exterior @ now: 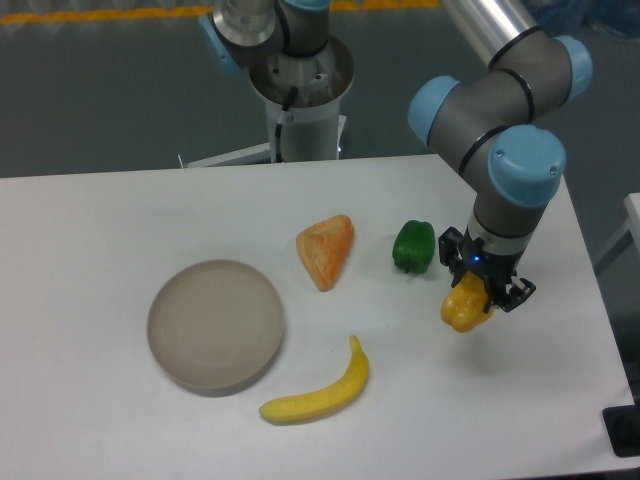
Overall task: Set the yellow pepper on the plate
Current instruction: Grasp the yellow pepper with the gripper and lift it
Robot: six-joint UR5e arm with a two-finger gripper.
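The yellow pepper (pixel 462 309) is small and lumpy and is held above the right side of the white table. My gripper (pixel 478 292) is directly over it, with its dark fingers down on either side of the pepper's top and closed on it. The pepper is well above the table, not resting on it. The plate (pixel 215 324), round and grey-beige, lies at the left front of the table, far from the gripper, with nothing on it.
A green pepper (pixel 414 246) stands just left of the gripper. An orange wedge-shaped piece (pixel 327 250) lies in the middle. A long yellow banana (pixel 318 394) lies at the front between plate and gripper. The table's right edge (pixel 598 300) is close to the gripper.
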